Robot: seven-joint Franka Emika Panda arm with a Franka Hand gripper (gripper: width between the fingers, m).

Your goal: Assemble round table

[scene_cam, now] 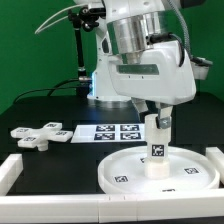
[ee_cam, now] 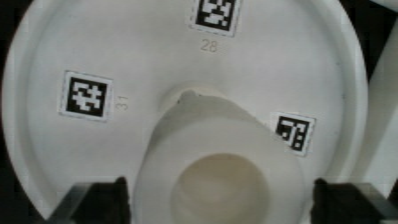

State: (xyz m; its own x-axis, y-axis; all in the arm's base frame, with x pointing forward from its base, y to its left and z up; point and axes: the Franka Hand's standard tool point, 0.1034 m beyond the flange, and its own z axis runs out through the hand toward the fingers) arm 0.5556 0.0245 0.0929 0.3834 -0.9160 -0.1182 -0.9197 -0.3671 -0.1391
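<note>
- Short cylindrical leg (ee_cam: 222, 185) stands upright on the large round disc (ee_cam: 107, 60), between the fingers (ee_cam: 98, 205) of my claw (scene_cam: 157, 124).
- I cannot tell whether the claw pinches it or is a little spread.
- I count one leg, one disc and one cross-shaped foot piece (scene_cam: 38, 134), which lies well apart on the surface (scene_cam: 30, 106).

White arm (scene_cam: 150, 75), silvery collar (scene_cam: 128, 35), black cable (scene_cam: 55, 25), dark-fingered gripper (scene_cam: 157, 122)
</note>
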